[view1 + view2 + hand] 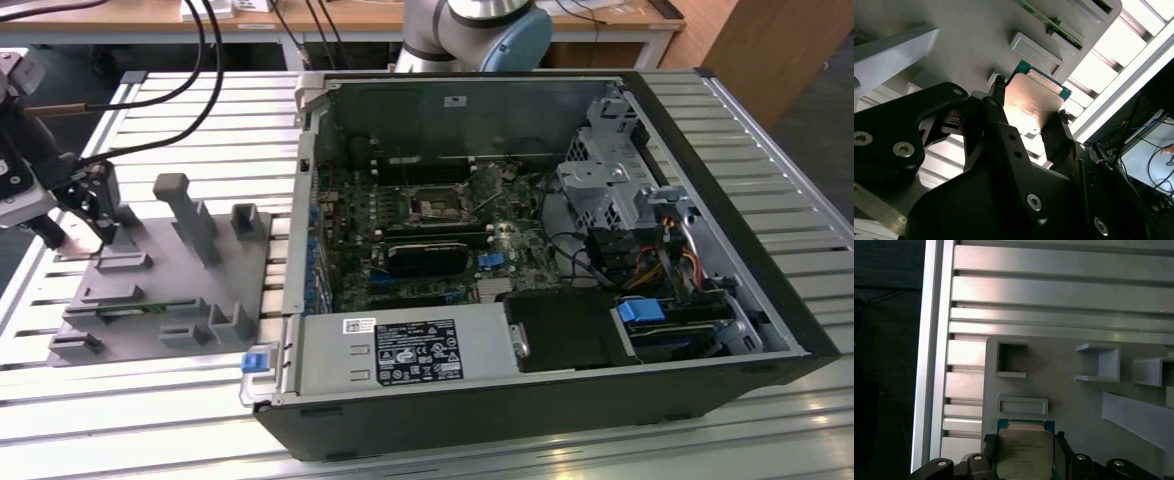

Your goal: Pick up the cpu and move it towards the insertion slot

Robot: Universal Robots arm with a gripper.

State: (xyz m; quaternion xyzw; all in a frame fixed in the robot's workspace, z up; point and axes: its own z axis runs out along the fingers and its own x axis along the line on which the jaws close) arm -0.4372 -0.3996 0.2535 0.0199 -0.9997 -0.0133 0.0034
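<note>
The cpu was clamped in the jaws of the gripper at the edge of the grey fixture plate; the insertion slot, well apart, was not yet reached.

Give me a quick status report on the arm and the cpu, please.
Status: gripper shut on cpu, gripping opposite edges. Cpu above grey fixture, outside the case; insertion slot inside it. Slot uncovered, nothing seen across it.

Arm base at back of exterior view, wrist out at the exterior view's left, gripper pointing down. In both wrist views black fingers clamped on opp. edges of cpu.
</note>
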